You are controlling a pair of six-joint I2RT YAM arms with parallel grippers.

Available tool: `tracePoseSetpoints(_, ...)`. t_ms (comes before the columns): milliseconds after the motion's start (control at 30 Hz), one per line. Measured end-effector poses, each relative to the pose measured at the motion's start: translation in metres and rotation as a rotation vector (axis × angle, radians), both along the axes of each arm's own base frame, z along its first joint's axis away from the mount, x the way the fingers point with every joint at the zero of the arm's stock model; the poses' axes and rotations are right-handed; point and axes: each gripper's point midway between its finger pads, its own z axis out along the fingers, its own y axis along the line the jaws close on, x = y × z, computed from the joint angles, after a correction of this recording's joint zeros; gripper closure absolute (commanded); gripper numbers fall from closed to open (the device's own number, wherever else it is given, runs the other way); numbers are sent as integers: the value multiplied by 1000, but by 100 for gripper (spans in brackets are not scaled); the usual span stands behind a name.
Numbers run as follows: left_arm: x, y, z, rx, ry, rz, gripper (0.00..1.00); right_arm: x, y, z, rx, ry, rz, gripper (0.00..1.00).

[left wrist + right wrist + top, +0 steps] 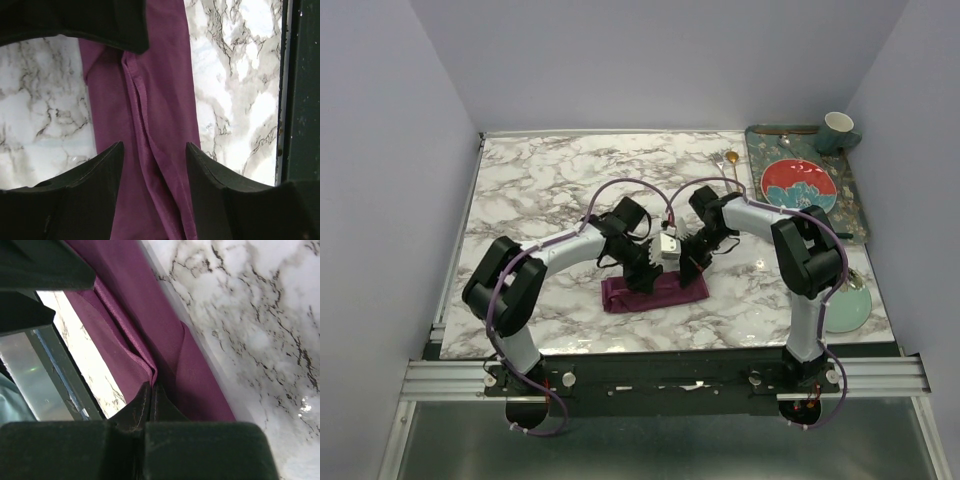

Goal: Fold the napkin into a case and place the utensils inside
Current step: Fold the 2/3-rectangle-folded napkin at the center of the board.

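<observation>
The plum-purple napkin lies folded into a narrow strip near the table's front middle, with creased layers along its length. It also shows in the left wrist view and the right wrist view. My left gripper is open and hovers just over the strip, one finger to each side of a fold ridge. My right gripper is shut on a raised fold edge of the napkin. In the top view the left gripper and the right gripper are close together over the cloth. The gold spoon and a thin silver fork lie at the back, left of the tray.
A patterned teal tray at the back right carries a red plate and a teal-and-white cup. A pale green plate sits at the right front edge. The table's dark front rail runs close to the napkin.
</observation>
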Motion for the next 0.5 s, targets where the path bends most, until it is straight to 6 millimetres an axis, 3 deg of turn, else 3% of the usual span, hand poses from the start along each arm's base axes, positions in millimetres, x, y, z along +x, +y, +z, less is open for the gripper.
tracePoseSetpoints(367,-8,3,-20,88,91,15,48,1,-2,-2,-4,28,-26,99)
tracePoseSetpoints(500,-6,2,-26,116,99,29,60,0,-1,-2,-2,30,-27,99)
